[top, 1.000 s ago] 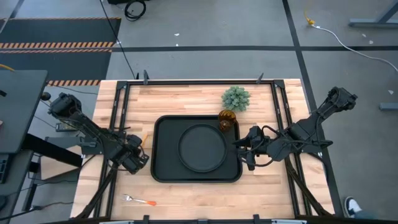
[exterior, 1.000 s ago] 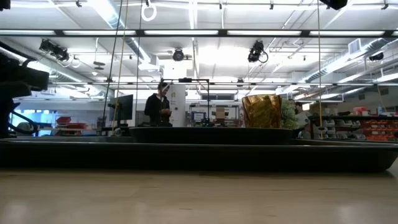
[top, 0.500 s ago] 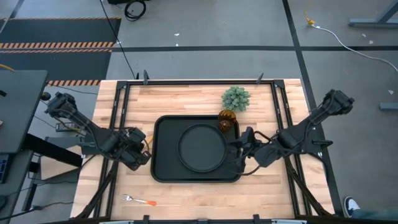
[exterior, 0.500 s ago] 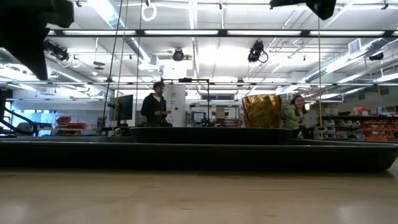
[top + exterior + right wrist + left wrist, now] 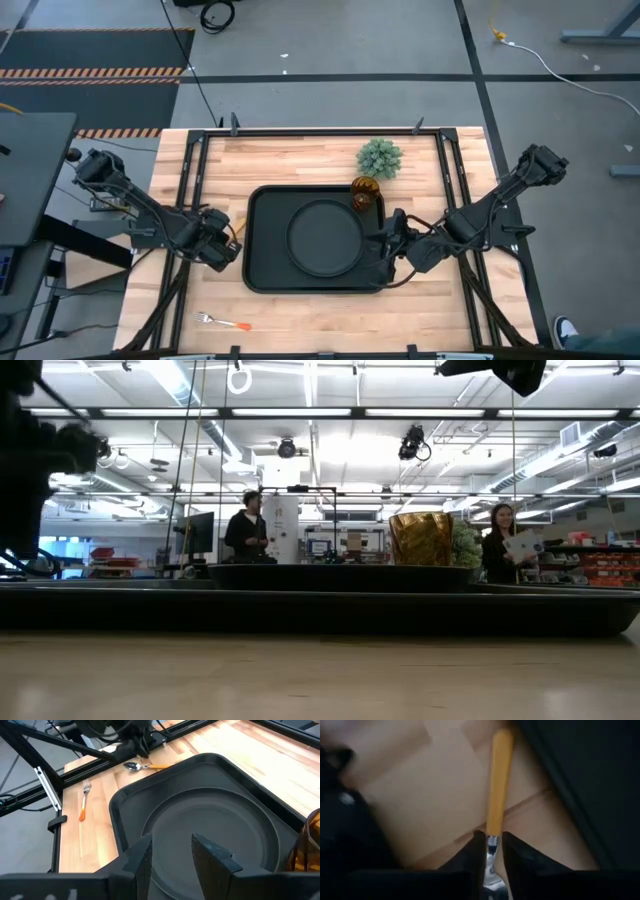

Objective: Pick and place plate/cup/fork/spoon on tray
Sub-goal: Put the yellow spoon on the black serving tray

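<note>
Wooden table (image 5: 300, 160), 2 people (image 5: 248, 528) behind; right gripper (image 5: 172, 847) agape over plate (image 5: 325, 238), left gripper (image 5: 230, 238) at spoon (image 5: 132, 766), grip unclear

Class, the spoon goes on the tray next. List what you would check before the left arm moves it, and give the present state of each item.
1. Left gripper is at the neck of the spoon: ok.
2. Spoon is firmly clamped: cannot tell.
3. Tray has a bare strip beside the plate, on the left arm's side: ok.
4. Right gripper is open and empty, at the tray's opposite side from the spoon: ok.
5. Cup is upright at the tray's far right corner, off the path: ok.
6. Fork is on the table near the front edge, off the path: ok.
</note>
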Motion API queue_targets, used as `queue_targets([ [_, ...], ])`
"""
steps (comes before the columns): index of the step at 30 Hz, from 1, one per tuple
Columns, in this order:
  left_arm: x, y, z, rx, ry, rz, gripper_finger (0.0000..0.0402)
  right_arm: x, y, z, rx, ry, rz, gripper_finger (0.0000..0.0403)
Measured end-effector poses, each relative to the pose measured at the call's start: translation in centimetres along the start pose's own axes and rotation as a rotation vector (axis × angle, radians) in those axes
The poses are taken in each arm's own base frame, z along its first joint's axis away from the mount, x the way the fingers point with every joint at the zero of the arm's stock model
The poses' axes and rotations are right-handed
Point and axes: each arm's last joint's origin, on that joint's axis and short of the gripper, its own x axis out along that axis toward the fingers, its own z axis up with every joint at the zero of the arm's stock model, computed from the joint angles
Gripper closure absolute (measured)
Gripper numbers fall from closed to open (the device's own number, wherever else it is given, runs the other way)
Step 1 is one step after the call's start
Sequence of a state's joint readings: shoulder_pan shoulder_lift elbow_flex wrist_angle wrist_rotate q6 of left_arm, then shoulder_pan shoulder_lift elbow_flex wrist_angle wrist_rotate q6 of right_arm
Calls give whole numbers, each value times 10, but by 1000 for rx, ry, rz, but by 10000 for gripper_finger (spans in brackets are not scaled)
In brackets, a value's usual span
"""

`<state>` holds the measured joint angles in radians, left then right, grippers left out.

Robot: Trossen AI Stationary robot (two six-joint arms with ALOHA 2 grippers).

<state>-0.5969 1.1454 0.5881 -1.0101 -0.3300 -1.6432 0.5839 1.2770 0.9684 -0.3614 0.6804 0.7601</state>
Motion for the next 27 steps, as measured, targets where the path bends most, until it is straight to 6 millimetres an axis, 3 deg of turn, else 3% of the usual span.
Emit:
queue_targets([
  [6, 25, 3, -5, -11, 10, -64, 269, -1, 1, -1, 1, 3, 5, 261],
  [10, 34, 8, -6, -18, -6, -63, 251, -1, 1, -1, 4, 4, 4, 261],
  [27, 55, 21, -13, 135, -68, -81, 276, -2, 2, -2, 48, 28, 32, 261],
])
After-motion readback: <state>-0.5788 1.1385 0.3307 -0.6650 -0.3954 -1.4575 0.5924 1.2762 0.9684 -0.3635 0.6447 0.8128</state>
